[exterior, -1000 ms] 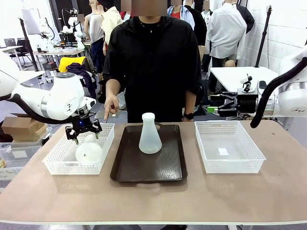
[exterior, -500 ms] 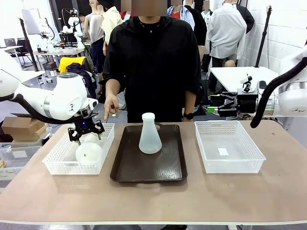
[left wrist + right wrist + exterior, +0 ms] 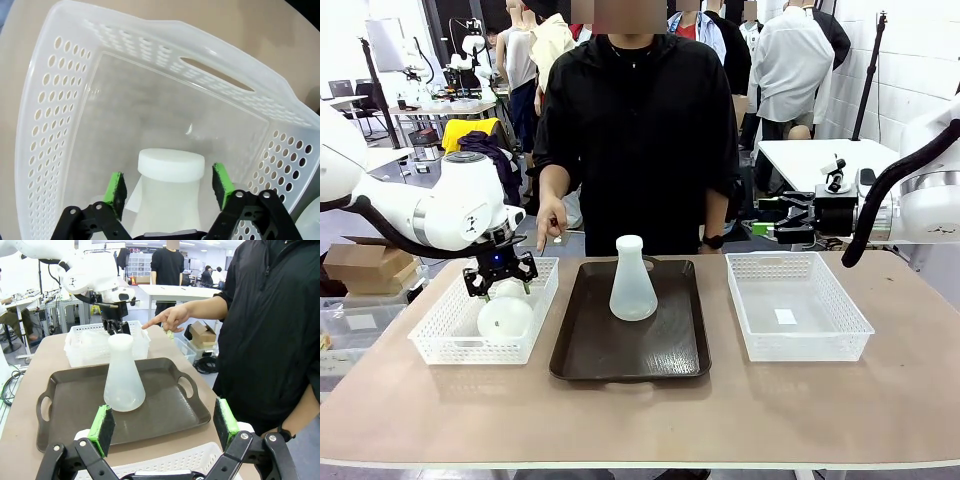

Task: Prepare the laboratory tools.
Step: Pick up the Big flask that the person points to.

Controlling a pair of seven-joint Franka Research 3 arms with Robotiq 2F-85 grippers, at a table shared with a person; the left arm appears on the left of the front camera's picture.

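One frosted-white conical flask point(image 3: 505, 316) lies on its side in the left white basket point(image 3: 440, 325), its neck pointing toward the person. My left gripper point(image 3: 498, 276) reaches down over that neck. In the left wrist view the neck's rim point(image 3: 171, 165) sits between the green pads point(image 3: 116, 192) with a small gap on each side, so the left gripper point(image 3: 169, 187) is open around it. A second flask point(image 3: 632, 281) stands upright on the dark brown tray point(image 3: 590, 355). My right gripper point(image 3: 164, 427) is open and empty, back at the right point(image 3: 762, 224), facing this flask point(image 3: 123, 381).
The person stands at the far side, one hand point(image 3: 552, 226) pointing down toward the left basket. An empty white basket point(image 3: 798, 308) sits to the right of the tray. Bare tabletop point(image 3: 640, 420) runs along the near edge.
My left gripper has shifted slightly right and lower onto the lying flask's neck. The right arm, the upright flask and the person's pointing hand have stayed put.
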